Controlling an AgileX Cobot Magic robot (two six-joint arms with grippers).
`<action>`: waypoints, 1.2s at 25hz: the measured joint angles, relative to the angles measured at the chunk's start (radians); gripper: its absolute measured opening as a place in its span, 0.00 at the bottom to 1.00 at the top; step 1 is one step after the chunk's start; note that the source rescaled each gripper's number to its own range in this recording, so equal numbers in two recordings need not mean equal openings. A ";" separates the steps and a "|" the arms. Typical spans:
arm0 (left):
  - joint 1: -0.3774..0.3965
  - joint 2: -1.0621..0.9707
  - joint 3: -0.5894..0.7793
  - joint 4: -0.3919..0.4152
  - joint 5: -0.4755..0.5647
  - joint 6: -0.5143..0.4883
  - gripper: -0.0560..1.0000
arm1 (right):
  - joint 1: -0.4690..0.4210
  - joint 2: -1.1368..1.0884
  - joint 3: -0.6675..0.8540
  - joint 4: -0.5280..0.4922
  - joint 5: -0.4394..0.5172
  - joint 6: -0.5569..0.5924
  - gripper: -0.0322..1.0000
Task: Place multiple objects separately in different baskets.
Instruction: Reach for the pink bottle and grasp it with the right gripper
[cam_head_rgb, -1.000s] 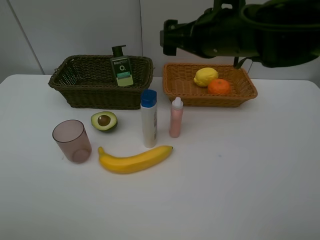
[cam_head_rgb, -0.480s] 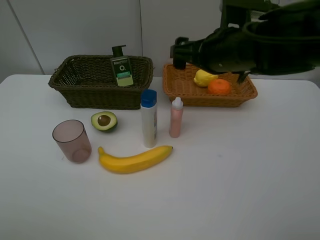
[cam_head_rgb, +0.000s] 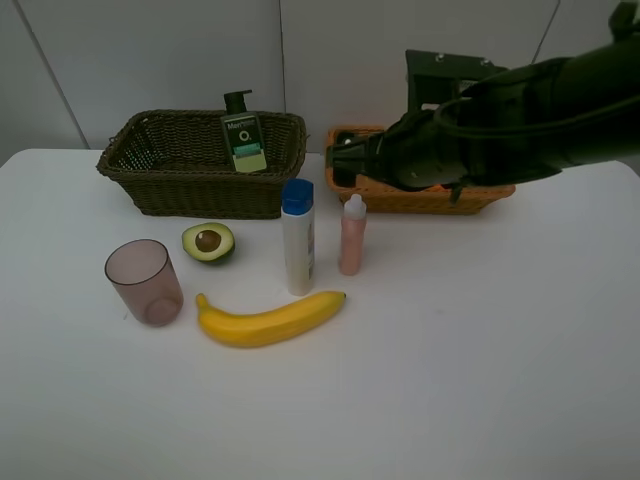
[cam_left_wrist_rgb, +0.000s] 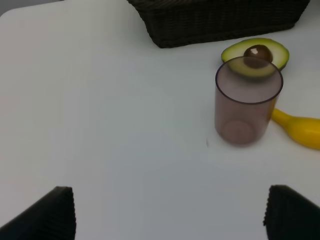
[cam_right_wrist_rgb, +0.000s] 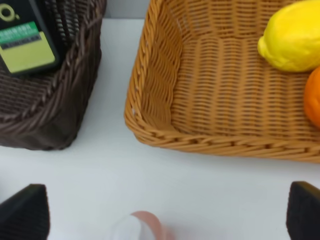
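Hovering left tool (cam_left_wrist_rgb: 172, 215): spread, empty, short of the mauve cup (cam_head_rgb: 145, 282).
Banana (cam_head_rgb: 270, 320): flat on the desk (cam_head_rgb: 480, 360), halved avocado (cam_head_rgb: 208, 242) behind it.
Pink bottle (cam_head_rgb: 351, 236): upright, just beside the white bottle (cam_head_rgb: 298, 238); narrow, judged easy to topple.
Right tool (cam_head_rgb: 342, 158): spread, empty, above the pink bottle; a finger could clip the white bottle or snag the tan basket (cam_head_rgb: 480, 197).
Tan basket: held lemon (cam_right_wrist_rgb: 295, 37) and orange (cam_right_wrist_rgb: 314, 97).
Dark basket (cam_head_rgb: 200, 190): held the pump bottle (cam_head_rgb: 243, 140).
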 joint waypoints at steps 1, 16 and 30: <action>0.000 0.000 0.000 0.000 0.000 0.000 1.00 | -0.002 0.009 -0.001 0.000 0.007 0.000 1.00; 0.000 0.000 0.000 0.000 0.000 0.000 1.00 | -0.028 0.152 -0.002 0.003 0.105 0.011 1.00; 0.000 0.000 0.000 0.000 0.000 0.000 1.00 | -0.028 0.240 -0.042 0.003 0.129 0.035 1.00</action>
